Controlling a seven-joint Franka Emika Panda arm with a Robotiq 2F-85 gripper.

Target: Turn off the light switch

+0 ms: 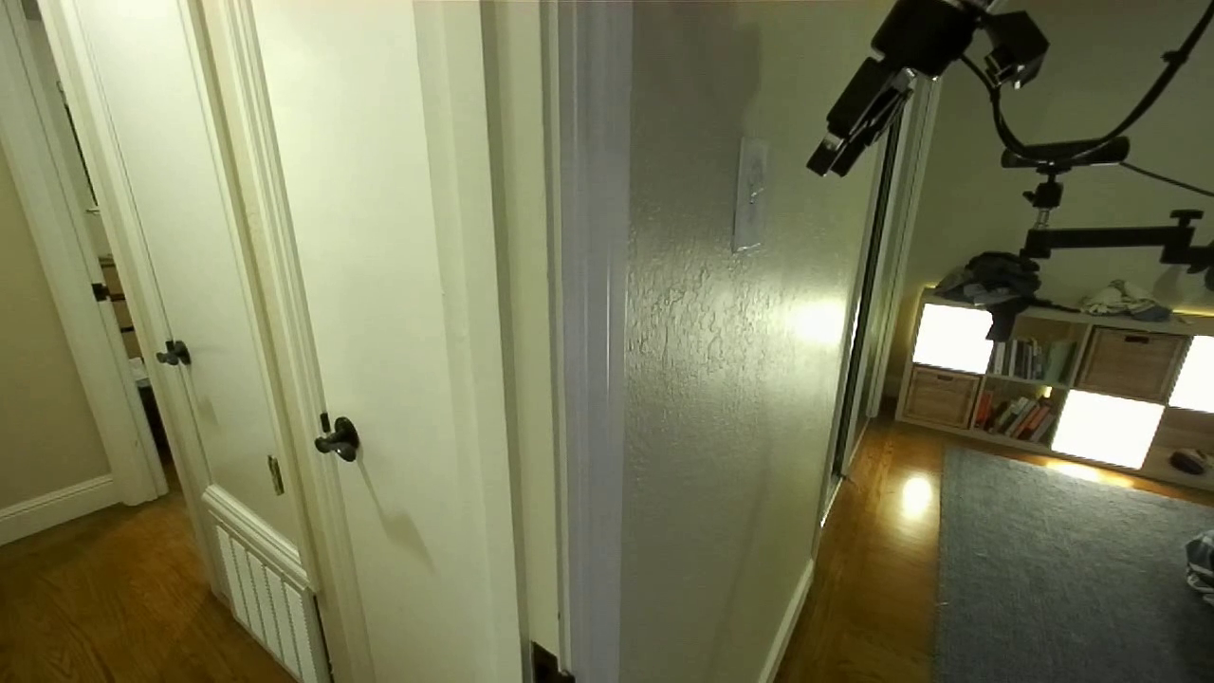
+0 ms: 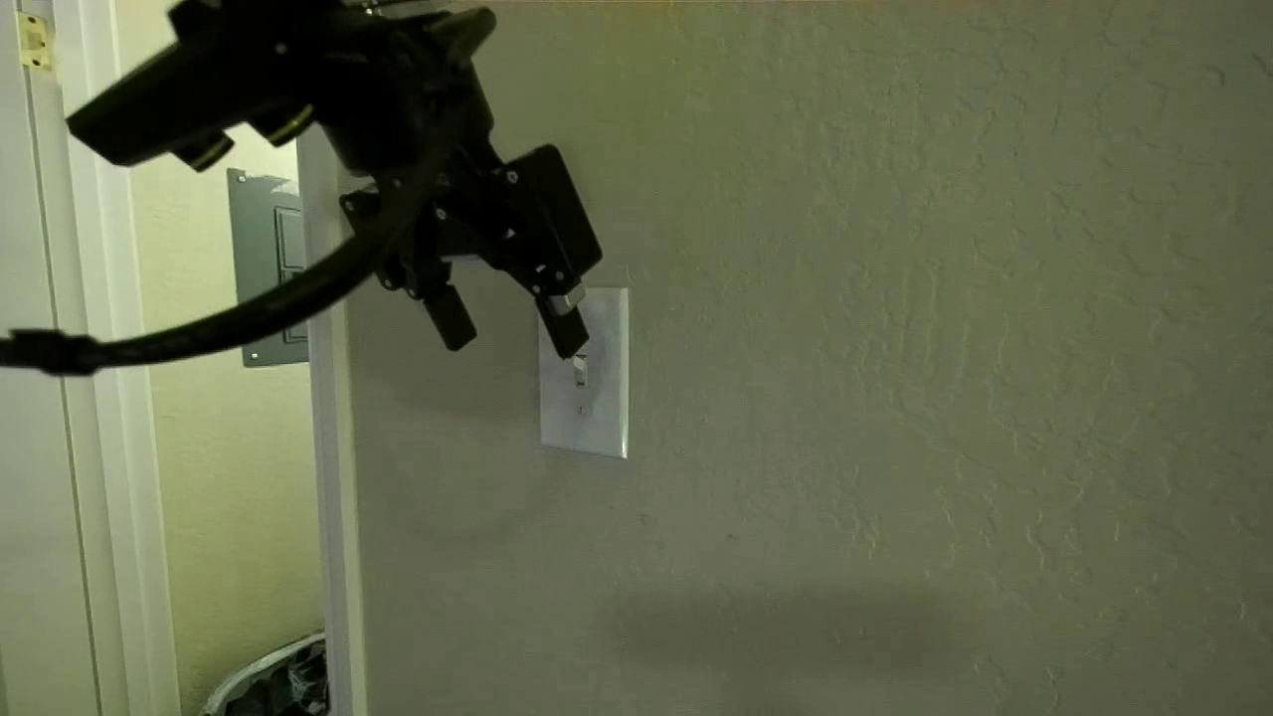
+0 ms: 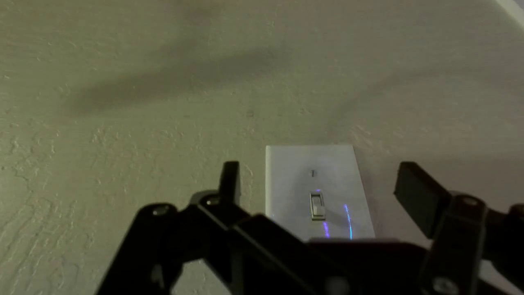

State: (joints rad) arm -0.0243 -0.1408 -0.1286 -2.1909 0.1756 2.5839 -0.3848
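In an exterior view, a dark knob (image 1: 339, 439) juts from a white door (image 1: 351, 237); to its right the light switch (image 1: 751, 194) sits upright on the rough wall (image 1: 702, 427). Next is the gripper (image 1: 833, 163), fingers (image 2: 451, 318) spread and holding nothing, seemingly apart from the wall, and farther right a grey rug (image 1: 1062, 569). The lever (image 3: 319, 210) looks tipped up (the wrist view seems upside down), so a downward push is probably wanted. There's no weight to carry; I'd expect smooth, slightly slippery plastic and a short, stiff snap. Rather than pinch, press with one fingertip near the lever's free end; a hard shove could crack the thin plate (image 2: 597, 433).
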